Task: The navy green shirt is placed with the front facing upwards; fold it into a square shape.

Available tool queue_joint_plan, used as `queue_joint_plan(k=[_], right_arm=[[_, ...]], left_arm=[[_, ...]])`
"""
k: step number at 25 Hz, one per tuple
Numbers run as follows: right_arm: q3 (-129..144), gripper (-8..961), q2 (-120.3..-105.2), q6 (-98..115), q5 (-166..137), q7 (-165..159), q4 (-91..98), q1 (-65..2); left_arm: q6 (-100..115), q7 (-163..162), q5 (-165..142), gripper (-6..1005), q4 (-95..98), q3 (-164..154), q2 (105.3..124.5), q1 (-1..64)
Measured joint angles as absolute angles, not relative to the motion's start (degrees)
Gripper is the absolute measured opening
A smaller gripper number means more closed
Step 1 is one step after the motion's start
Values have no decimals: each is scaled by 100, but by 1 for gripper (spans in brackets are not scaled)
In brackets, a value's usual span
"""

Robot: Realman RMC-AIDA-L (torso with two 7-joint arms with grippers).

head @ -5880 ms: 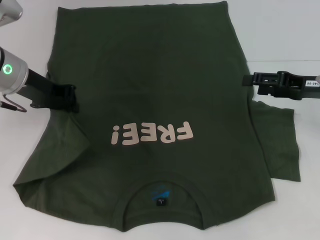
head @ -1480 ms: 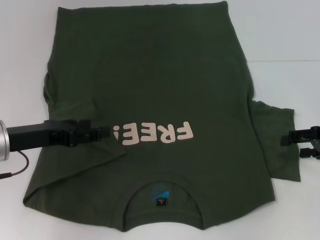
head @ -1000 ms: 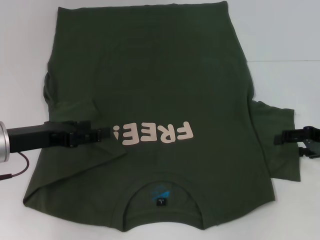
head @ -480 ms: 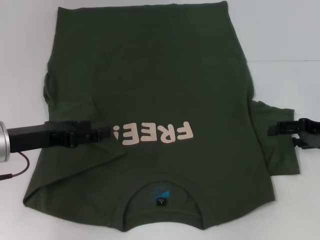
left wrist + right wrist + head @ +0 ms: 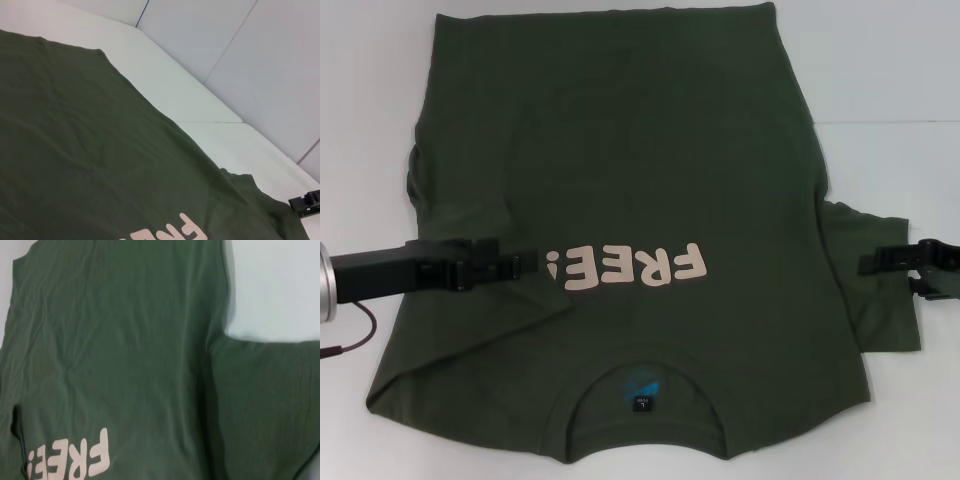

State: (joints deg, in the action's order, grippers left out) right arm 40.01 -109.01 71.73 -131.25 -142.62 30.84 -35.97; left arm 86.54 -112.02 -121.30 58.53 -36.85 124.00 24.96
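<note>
Shirt first: the navy green shirt (image 5: 630,190) lies flat on the white surface (image 5: 890,60) with its front up, collar toward you and hem at the far edge. You can read the pale pink "FREE!" print (image 5: 625,267) upside down across the chest in the head view, and the round collar (image 5: 640,385) with its blue-marked label sits at the near edge.

On your left side the sleeve is already folded in over the body, leaving a diagonal crease below the left gripper (image 5: 525,264). That gripper reaches in low from the left edge and its tips are just beside the "!" of the print. You cannot tell from these views whether its fingers are parted or pinched on cloth.

On your right side the sleeve (image 5: 880,290) is spread out flat on the surface, clear of the shirt's body. The right gripper (image 5: 870,263) comes in from the right edge and its tips sit over that sleeve, near its middle. Whether it is clenched on the sleeve or released cannot be told either.

The left wrist view looks across the shirt's body toward the far wall, with the other gripper just showing at the sleeve's edge. The right wrist view looks down on the shirt's right side, sleeve and print.
</note>
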Motion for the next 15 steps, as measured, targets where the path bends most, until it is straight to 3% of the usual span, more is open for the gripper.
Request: queue_joint_plan(k=[6,15], right_arm=[[3998,778,-10898,7168,-13137,-14273,3078,-3579],[3999,416,-10880,7131,-13143,-14282,3050,-3570]], left_arm=[[8667,-11199,-12121,812,5853,-3674,12393,2496],[8661,-11201,-12119,812,5853,-3669,12392,2496]])
